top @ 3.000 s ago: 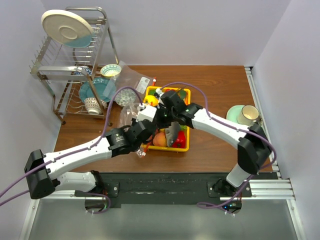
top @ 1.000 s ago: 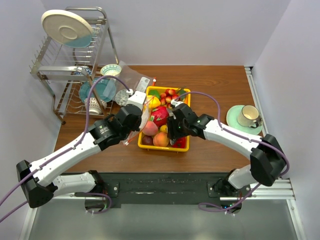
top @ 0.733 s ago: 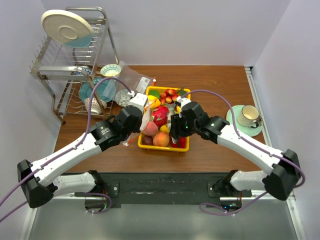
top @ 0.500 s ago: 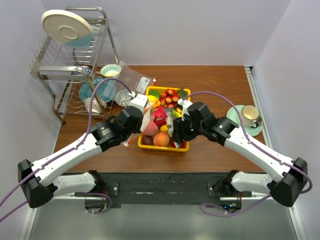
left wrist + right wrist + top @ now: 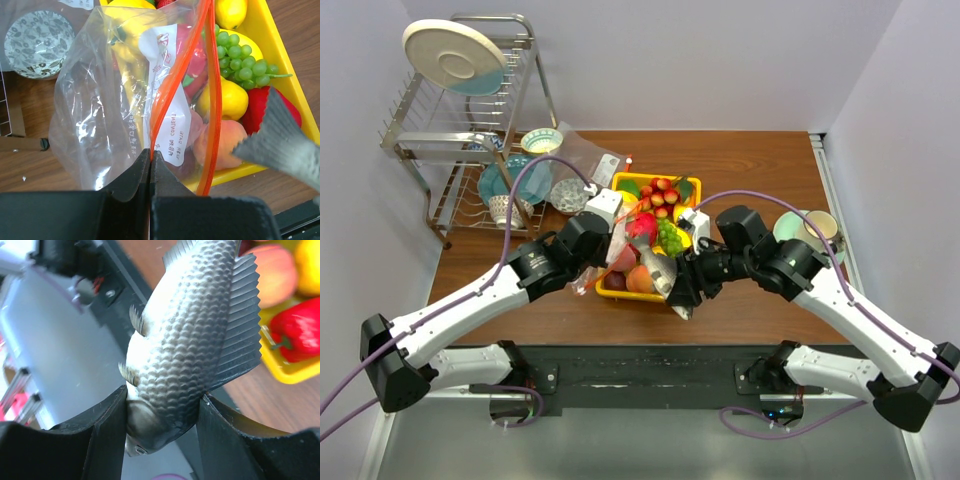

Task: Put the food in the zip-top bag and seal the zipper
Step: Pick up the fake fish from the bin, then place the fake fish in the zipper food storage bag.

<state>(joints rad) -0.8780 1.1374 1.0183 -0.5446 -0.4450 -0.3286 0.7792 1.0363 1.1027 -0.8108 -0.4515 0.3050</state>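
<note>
right fingers (image 5: 106, 437) clamped on grey fish (image 5: 192, 335), held above near edge of yellow tray (image 5: 287, 85); left fingers (image 5: 131, 181) pinched shut on zip-top bag (image 5: 95, 115) rim, bag hanging at tray's left edge, zipper (image 5: 216, 100) apart; other food (image 5: 232, 97) inside tray

light: bright, even, diffuse from overhead; only faint soft shadows on the brown wooden table (image 5: 750, 170). left wrist view: white glare streaks across the crinkled clear plastic bag (image 5: 100, 115) (focus otherwise sharp). right wrist view: grey scaly toy fish (image 5: 190, 340) crisp, background behind it blurred.
</note>
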